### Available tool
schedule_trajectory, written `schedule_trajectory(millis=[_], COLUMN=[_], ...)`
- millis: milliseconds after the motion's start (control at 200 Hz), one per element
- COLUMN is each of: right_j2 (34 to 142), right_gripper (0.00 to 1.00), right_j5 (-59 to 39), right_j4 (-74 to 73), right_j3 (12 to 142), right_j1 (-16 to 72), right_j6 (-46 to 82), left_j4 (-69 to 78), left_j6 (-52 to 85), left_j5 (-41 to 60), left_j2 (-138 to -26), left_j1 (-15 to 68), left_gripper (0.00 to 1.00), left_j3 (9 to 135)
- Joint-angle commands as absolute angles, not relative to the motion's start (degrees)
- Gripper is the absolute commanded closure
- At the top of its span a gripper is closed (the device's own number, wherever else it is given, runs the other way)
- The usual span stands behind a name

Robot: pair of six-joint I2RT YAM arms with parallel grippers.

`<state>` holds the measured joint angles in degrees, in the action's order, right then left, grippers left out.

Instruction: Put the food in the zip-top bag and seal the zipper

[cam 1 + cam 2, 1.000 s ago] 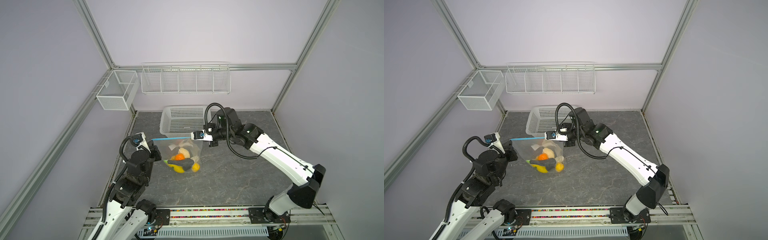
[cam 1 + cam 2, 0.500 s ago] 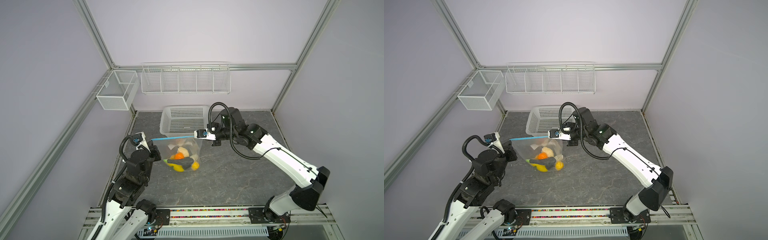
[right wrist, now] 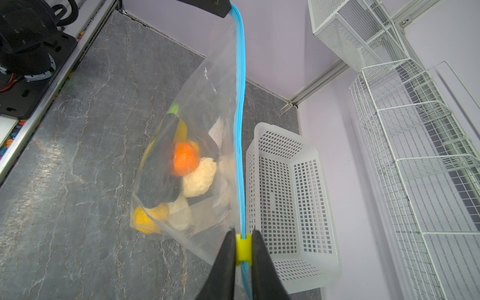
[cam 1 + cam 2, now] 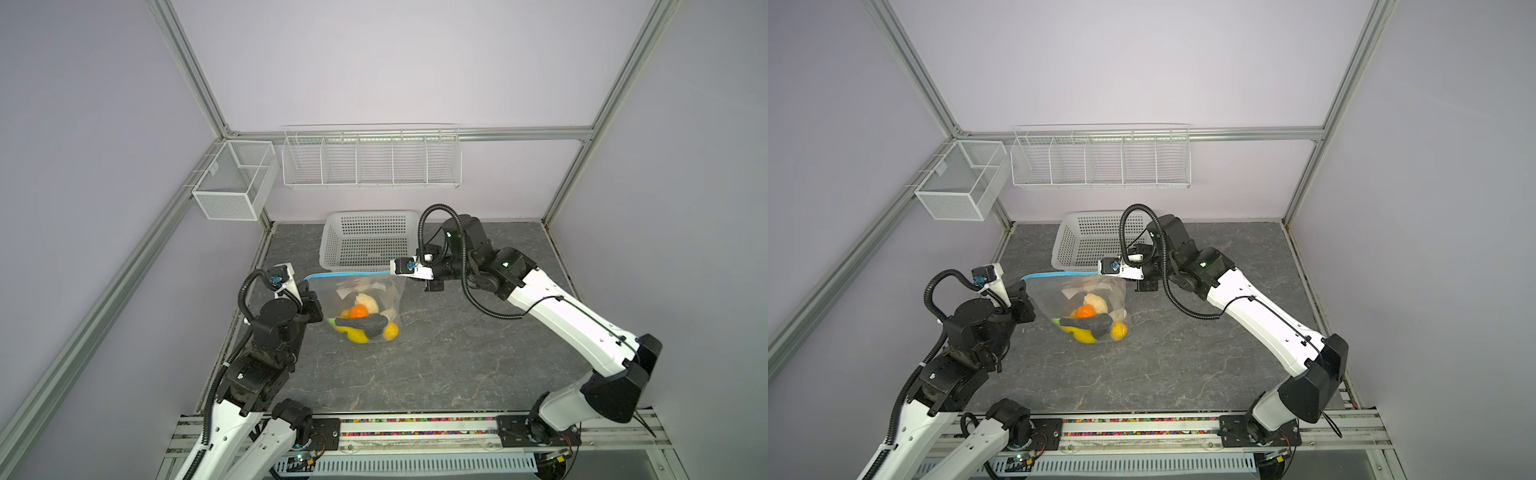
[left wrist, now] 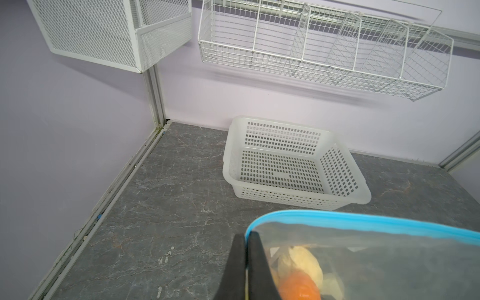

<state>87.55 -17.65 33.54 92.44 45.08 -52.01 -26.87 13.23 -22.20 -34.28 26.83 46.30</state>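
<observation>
The clear zip-top bag (image 4: 374, 293) (image 4: 1096, 291) hangs stretched between my two grippers, its bottom resting on the table. The food (image 4: 360, 319) (image 3: 183, 161) lies inside it: orange, yellow, beige, white and black pieces. The blue zipper (image 4: 345, 274) (image 3: 240, 104) runs taut along the top edge. My left gripper (image 5: 246, 237) is shut on the bag's corner just below the zipper's end. At the opposite end my right gripper (image 3: 241, 233) has both fingers against the yellow slider (image 3: 243, 246).
A white perforated basket (image 4: 365, 241) (image 5: 285, 161) stands with nothing in it just behind the bag, near the back wall. A mesh box (image 4: 232, 183) and a wire rack (image 4: 370, 158) hang on the walls above the table.
My right gripper has slid a little to the right along the bag's top edge, and the zipper line is pulled straighter. The left gripper has stayed where it was.
</observation>
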Motion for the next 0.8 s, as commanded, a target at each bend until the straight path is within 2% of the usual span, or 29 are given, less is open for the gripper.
schedule_trajectory(millis=[0, 75, 135, 260, 355, 535, 725, 795], right_j2=[87.3, 88.5, 90.1, 93.9, 96.8, 101.7, 103.3, 103.5], right_gripper=[0.70, 0.56, 0.50, 0.44, 0.44, 0.55, 0.80, 0.86], right_j5=[-19.6, -19.5, -19.8, -19.5, -17.6, -15.9, -16.1, -16.1], right_j4=[32.5, 32.5, 32.9, 35.5, 38.2, 43.2, 43.3, 43.3], right_j3=[93.4, 94.8, 96.5, 100.5, 104.5, 110.9, 112.4, 112.6], right_j1=[46.6, 47.6, 48.3, 49.6, 50.7, 51.3, 51.5, 51.5], right_j6=[-51.1, -50.2, -49.8, -49.8, -48.3, -45.8, -45.1, -45.1], left_j4=[-24.1, -23.1, -22.9, -22.4, -22.2, -22.3, -21.8, -21.5], left_j6=[11.3, 10.3, 10.0, 9.2, 9.0, 8.5, 8.3, 8.3], left_j5=[-16.6, -13.7, -12.1, -10.4, -10.2, -10.0, -10.0, -10.0], left_j2=[-33.5, -33.1, -33.0, -32.5, -32.1, -32.3, -32.3, -32.3], left_j1=[26.5, 26.5, 26.5, 26.5, 26.5, 26.5, 26.5, 26.5], left_gripper=[1.00, 1.00, 1.00, 1.00, 1.00, 1.00, 1.00, 1.00], left_j3=[48.0, 48.3, 48.7, 48.8, 48.7, 48.8, 48.3, 48.1])
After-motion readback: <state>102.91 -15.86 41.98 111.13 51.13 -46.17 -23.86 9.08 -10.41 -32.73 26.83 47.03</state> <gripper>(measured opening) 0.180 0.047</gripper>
